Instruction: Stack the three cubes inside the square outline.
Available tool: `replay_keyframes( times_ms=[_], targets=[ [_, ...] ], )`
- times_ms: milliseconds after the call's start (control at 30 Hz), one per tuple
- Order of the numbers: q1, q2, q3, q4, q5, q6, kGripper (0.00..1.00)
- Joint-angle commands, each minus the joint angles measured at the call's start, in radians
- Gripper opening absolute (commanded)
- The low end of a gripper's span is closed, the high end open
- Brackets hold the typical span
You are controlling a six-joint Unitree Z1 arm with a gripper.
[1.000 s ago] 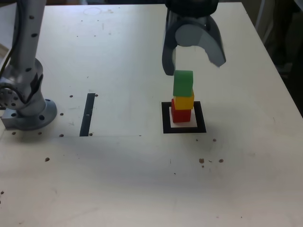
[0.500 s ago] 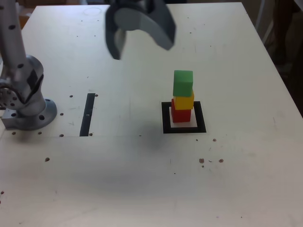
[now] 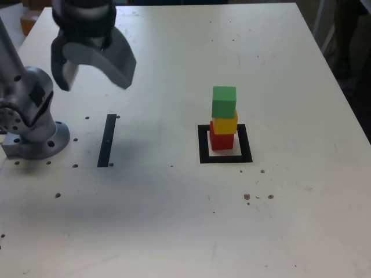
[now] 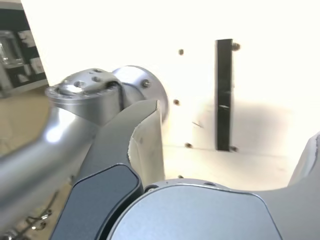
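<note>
Now that the jaws (image 3: 95,80) have swung away from the stack to near the arm's base (image 3: 36,136), spread wide and empty, the green (image 3: 224,102), yellow (image 3: 226,124) and red (image 3: 222,141) blocks stand alone, well apart from them, inside the black square (image 3: 246,143). The stacking looks done.

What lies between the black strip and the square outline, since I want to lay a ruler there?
In the exterior view, only bare tabletop with a small dark speck lies between the black strip and the square outline.
</note>
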Motion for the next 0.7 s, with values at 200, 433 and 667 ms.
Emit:
replay_keyframes(
  times_ms=[200,433,667],
  targets=[
    [-0.015,0.008,0.163,-0.226,-0.011,-0.035,0.99],
    [-0.015,0.035,0.206,-0.312,-0.016,-0.047,0.99],
    [-0.015,0.047,0.207,-0.306,-0.026,-0.047,0.99]
  ],
)
